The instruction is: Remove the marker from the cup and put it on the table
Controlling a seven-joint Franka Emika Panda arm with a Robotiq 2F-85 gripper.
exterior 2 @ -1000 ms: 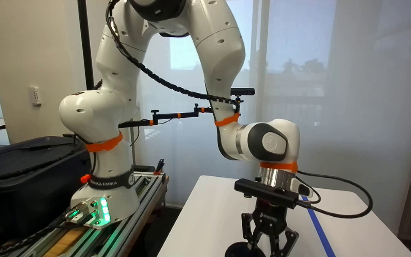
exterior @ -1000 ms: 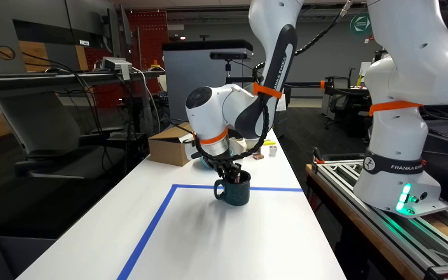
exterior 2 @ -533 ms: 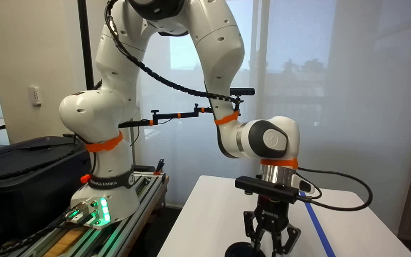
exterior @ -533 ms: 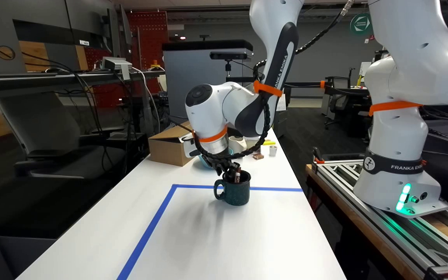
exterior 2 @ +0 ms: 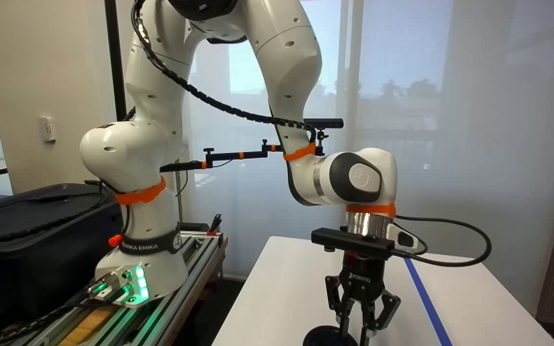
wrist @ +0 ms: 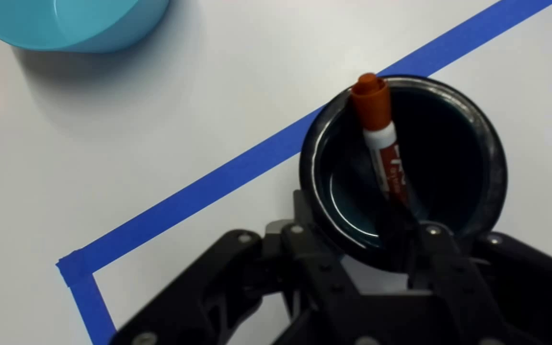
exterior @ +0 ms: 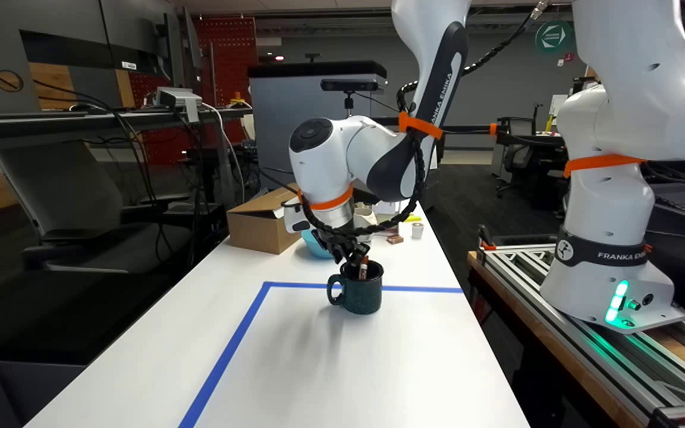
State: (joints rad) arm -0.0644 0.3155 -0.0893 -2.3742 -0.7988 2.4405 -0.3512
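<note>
The dark green-black cup (exterior: 361, 295) stands upright on the white table (exterior: 414, 362), at the far blue tape line. Its rim also shows in the wrist view (wrist: 495, 167) and partly in an exterior view (exterior 2: 315, 334). The marker (wrist: 385, 160) leans inside the cup with its reddish-brown cap above the rim; it shows in an exterior view (exterior: 364, 268). My gripper (wrist: 352, 211) points down, open, at the cup's near rim, also seen in an exterior view (exterior 2: 355, 330). One finger is outside the rim, the other over the opening, hiding the marker's lower part.
A light-blue bowl (wrist: 89, 24) and a cardboard box (exterior: 262, 226) stand beyond the cup. Small objects, including a white cup-like container (exterior: 417, 230), lie at the table's far end. Blue tape (wrist: 199, 191) marks the tabletop.
The arm and gripper have risen and shifted slightly toward the robot's base. More of the marker shows beside the gripper. The cup has not moved.
</note>
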